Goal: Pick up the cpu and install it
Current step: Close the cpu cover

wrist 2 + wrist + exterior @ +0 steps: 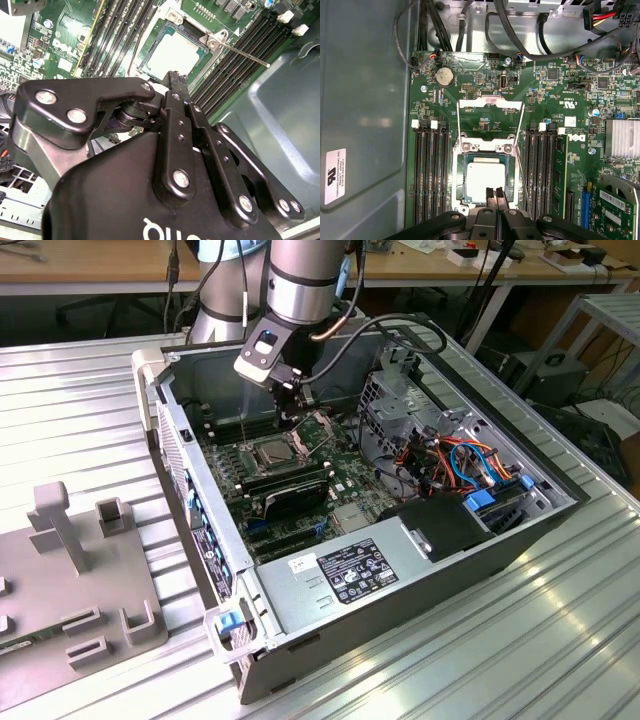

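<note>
The cpu (481, 176) lies flat in the open socket on the green motherboard, its silver-grey top showing in both wrist views (175, 52). The socket's hinged metal frame (490, 103) is swung up and back, and its thin lever (245, 53) stands free beside it. My gripper (495, 193) hangs just over the chip's near edge with its black fingertips pressed together and nothing between them. In the exterior view the gripper (291, 412) reaches down inside the computer case, above the cpu (272, 451).
Memory slots (427, 170) flank the socket on both sides. A long black card (290, 496) lies beside the socket, and beyond it the power supply (350, 570). Cables (450, 455) crowd the drive cage. The case wall (365, 100) stands close by. A grey fixture (70, 570) sits outside the case.
</note>
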You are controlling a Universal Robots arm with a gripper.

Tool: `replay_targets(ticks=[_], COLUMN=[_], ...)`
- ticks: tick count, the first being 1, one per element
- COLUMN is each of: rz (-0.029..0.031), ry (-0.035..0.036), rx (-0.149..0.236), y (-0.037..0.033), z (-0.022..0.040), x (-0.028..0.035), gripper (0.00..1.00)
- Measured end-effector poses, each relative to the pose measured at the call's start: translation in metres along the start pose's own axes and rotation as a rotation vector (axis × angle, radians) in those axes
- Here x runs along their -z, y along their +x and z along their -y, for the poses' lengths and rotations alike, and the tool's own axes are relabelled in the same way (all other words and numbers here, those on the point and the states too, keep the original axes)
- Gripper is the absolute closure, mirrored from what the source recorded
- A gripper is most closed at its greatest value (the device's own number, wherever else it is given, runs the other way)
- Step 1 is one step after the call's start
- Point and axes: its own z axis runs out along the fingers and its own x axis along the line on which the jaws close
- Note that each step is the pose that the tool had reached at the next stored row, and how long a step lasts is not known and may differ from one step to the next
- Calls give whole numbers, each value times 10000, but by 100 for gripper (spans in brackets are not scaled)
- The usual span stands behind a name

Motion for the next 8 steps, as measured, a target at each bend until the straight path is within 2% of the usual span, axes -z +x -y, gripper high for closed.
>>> replay_targets(ticks=[8], rz=[-4], ry=[-3], rx=[0], y=[-1], z=[-2], x=[63], gripper=[89])
